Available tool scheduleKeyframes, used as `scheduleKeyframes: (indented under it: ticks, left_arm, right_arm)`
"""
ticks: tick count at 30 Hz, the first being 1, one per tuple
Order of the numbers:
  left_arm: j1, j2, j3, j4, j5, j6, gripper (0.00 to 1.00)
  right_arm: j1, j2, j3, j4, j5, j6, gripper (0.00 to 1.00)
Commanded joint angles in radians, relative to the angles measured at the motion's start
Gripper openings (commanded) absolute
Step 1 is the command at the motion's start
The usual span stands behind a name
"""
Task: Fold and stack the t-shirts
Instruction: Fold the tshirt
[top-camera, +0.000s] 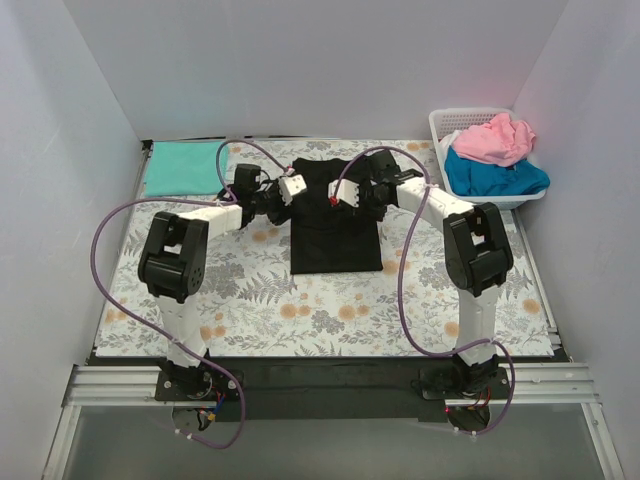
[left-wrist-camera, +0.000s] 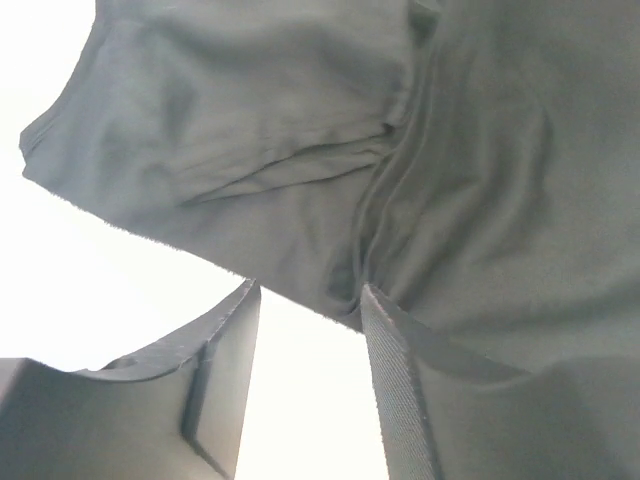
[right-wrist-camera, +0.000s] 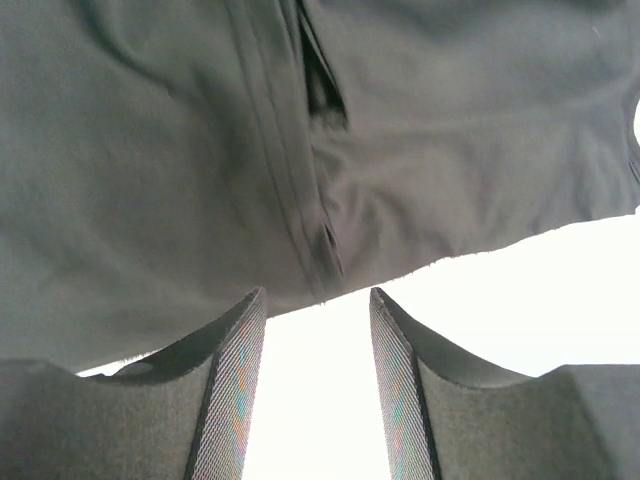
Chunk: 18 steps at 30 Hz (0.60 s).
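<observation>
**A:** Where is the black t-shirt (top-camera: 335, 235), and how will it handle?

**B:** It lies flat at the centre of the counter (top-camera: 300, 310), a little toward 12 o'clock. It looks light, thin and limp, likely to sag, so the seamed edges near its shoulders seem the best hold.

**A:** And the arms?

**B:** The left end effector (top-camera: 293, 187) sits at the shirt's 9 o'clock edge, and the right end effector (top-camera: 345, 192) at 3 o'clock. Both are moderately parted and hold nothing, with the cloth edge at their fingertips.

My overhead view is evenly lit and sharp, shadows soft; both wrist views blow out white behind the black t-shirt (left-wrist-camera: 480, 200), washed grey
</observation>
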Motion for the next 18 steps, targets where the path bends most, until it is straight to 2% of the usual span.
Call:
scheduleKeyframes:
  ticks: [1,7,10,13,18]
  left_arm:
    - [0.04,-0.133,0.027,-0.099,0.033,-0.138,0.47]
    - [0.018,-0.36,-0.186,-0.182,0.173,-0.159,0.5]
    - [-0.037,-0.416,-0.287,-0.207,0.153,-0.141,0.49]
    - [-0.08,-0.442,-0.359,-0.207,0.139,-0.116,0.49]
    - [-0.132,-0.416,-0.401,-0.208,0.102,-0.105,0.47]
  right_arm:
    - [-0.032,-0.133,0.017,-0.018,-0.004,0.026,0.52]
    - [-0.022,-0.303,-0.147,-0.175,-0.13,0.023,0.45]
    - [0.009,-0.343,-0.25,-0.205,-0.147,0.026,0.4]
    - [0.041,-0.363,-0.325,-0.222,-0.167,0.047,0.37]
    - [0.072,-0.343,-0.399,-0.193,-0.168,0.082,0.36]
